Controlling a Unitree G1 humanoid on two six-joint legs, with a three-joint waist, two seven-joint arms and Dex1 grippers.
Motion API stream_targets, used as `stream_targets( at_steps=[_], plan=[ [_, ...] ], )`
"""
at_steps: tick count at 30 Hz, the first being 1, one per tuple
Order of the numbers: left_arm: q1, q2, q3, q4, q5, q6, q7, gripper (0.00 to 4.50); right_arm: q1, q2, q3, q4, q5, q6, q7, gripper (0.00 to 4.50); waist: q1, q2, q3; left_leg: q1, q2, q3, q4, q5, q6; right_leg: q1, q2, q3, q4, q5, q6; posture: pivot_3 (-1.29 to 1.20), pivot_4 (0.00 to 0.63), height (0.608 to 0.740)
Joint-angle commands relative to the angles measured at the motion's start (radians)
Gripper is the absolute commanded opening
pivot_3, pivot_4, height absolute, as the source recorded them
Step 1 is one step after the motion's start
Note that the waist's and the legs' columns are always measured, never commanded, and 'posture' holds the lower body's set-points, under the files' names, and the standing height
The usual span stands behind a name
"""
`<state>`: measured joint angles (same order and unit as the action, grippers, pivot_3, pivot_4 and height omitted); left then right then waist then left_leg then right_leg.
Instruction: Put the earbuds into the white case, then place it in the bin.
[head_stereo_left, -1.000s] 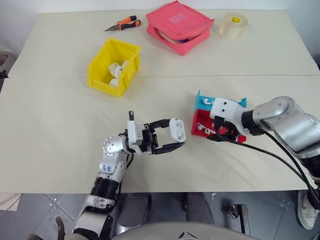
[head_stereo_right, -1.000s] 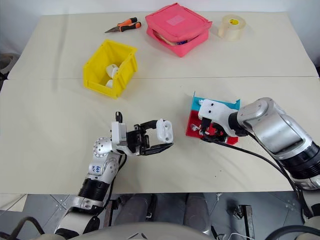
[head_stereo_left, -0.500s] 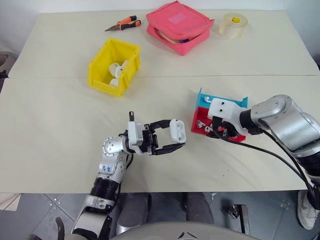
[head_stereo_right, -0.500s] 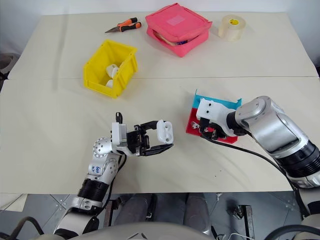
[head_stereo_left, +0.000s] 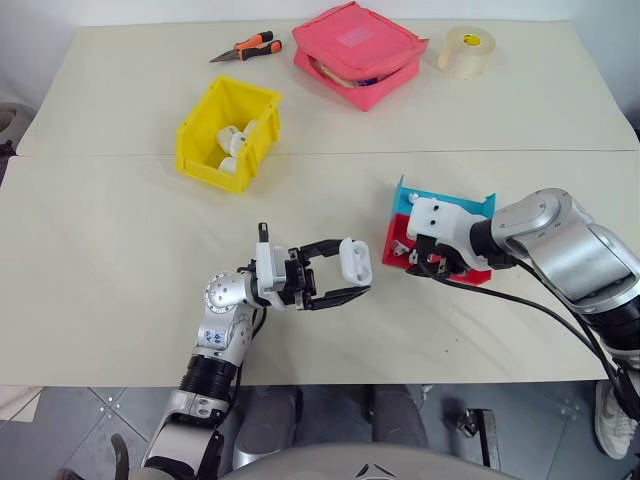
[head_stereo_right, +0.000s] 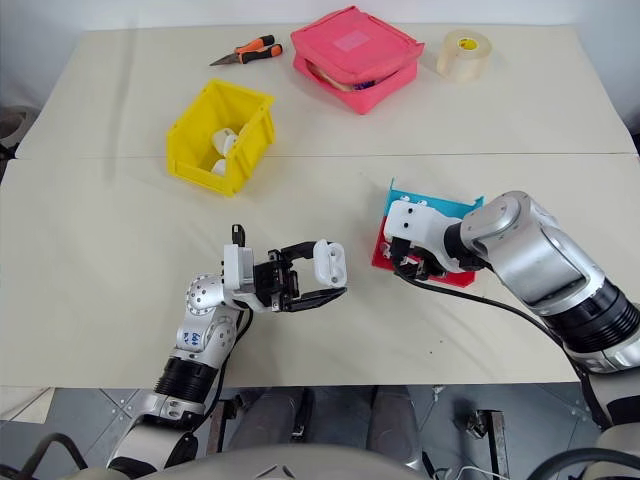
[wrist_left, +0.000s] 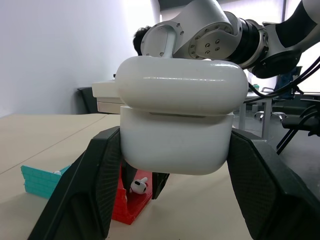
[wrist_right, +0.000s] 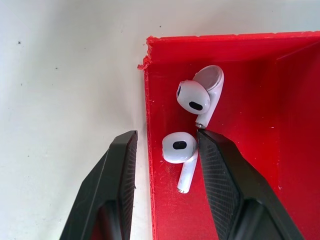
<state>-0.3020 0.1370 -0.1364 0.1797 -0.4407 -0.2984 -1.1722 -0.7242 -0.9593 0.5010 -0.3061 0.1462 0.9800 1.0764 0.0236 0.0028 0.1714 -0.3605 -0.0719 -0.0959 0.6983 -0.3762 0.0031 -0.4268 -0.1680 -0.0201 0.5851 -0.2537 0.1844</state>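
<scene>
A wide beige table (head_stereo_left: 120, 260) carries everything: the yellow bin (head_stereo_left: 228, 134) on the far left part, and a red-and-blue tray (head_stereo_left: 402, 240) on the right side. The left gripper (head_stereo_left: 350, 278) holds the white case (head_stereo_left: 355, 260) above the table, its two black fingers (wrist_left: 100, 180) pressed on both sides of the case, whose lid is open. The right gripper (wrist_right: 167, 155) is lowered into the red corner of the tray, where two earbuds (wrist_right: 197, 97) lie close together. Its fingers are spread only partly; one is outside the tray wall and the other is beside the nearer earbud (wrist_right: 179, 148), so they do not pinch anything yet. I think the closing fingers may catch the wall instead of the earbud, or push this glossy piece against its neighbour and let it slip.
</scene>
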Motion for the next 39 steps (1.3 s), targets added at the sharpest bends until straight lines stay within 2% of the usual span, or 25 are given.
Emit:
stream_targets(
  at_steps=[1,5,17,21,25,29,32,35,39],
  plan=[
    [-0.006,0.004,-0.002,-0.041,-0.005,0.000,0.008,2.77,-0.001,-0.006,0.005,-0.010,-0.015,-0.009,0.014,1.54,0.000,0.000,0.000,0.000,0.000,0.000,0.000,0.000,0.000,0.000,0.000,0.000,0.000,0.000,0.000,0.00,0.150,0.740],
    [-0.007,0.005,-0.001,-0.048,-0.006,0.006,0.011,2.77,0.002,-0.007,0.005,-0.007,-0.027,-0.021,0.023,0.46,0.000,0.000,0.000,0.000,0.000,0.000,0.000,0.000,0.000,0.000,0.000,0.000,0.000,0.000,0.000,0.00,0.150,0.740],
    [-0.001,0.015,-0.004,-0.073,-0.010,0.022,0.021,2.77,0.032,-0.019,-0.034,-0.039,-0.009,-0.031,0.059,0.46,0.001,0.000,0.000,0.000,0.000,0.000,0.000,0.000,0.000,0.000,0.000,0.000,0.000,0.000,0.000,0.00,0.150,0.740],
    [0.003,0.026,-0.004,-0.087,-0.023,0.038,0.009,2.77,0.108,-0.058,-0.200,-0.120,0.103,-0.033,0.096,0.46,0.003,0.000,0.000,-0.001,0.000,-0.001,0.000,0.000,0.000,0.000,0.000,0.000,0.000,0.000,0.000,0.00,0.150,0.740],
    [-0.014,0.033,0.007,-0.096,-0.054,0.085,0.004,2.77,0.270,-0.028,-0.475,-0.188,0.238,-0.111,0.090,0.46,0.004,0.000,0.000,-0.002,0.000,0.000,0.000,0.000,0.000,-0.001,0.000,-0.001,0.000,0.000,0.000,0.00,0.150,0.740],
    [-0.046,0.036,0.009,-0.091,-0.063,0.112,-0.004,2.77,0.417,0.095,-0.690,-0.205,0.351,-0.231,0.051,0.46,0.003,0.000,0.000,-0.001,0.000,0.000,0.001,0.000,0.000,0.000,0.000,-0.001,0.000,0.000,0.000,0.00,0.150,0.740],
    [-0.071,0.024,0.018,-0.088,-0.078,0.146,0.014,2.77,0.490,0.212,-0.782,-0.230,0.456,-0.287,0.017,0.46,0.003,0.000,0.000,-0.001,0.000,0.000,0.001,0.000,0.000,0.000,0.000,-0.001,0.001,0.000,0.001,0.00,0.150,0.740],
    [-0.076,0.007,0.040,-0.089,-0.105,0.175,0.038,2.77,0.510,0.310,-0.805,-0.266,0.535,-0.312,-0.048,0.46,0.000,0.000,0.000,-0.001,0.000,0.000,0.001,0.000,0.000,0.000,0.000,0.000,0.001,0.000,0.001,0.00,0.150,0.740],
    [-0.071,0.032,0.033,-0.135,-0.143,0.281,0.024,2.77,0.492,0.478,-0.800,-0.308,0.665,-0.347,-0.175,0.46,-0.002,0.000,0.000,0.000,0.001,-0.001,0.000,0.001,-0.001,0.000,0.001,0.000,0.001,0.000,0.000,0.00,0.150,0.740]
  ],
)
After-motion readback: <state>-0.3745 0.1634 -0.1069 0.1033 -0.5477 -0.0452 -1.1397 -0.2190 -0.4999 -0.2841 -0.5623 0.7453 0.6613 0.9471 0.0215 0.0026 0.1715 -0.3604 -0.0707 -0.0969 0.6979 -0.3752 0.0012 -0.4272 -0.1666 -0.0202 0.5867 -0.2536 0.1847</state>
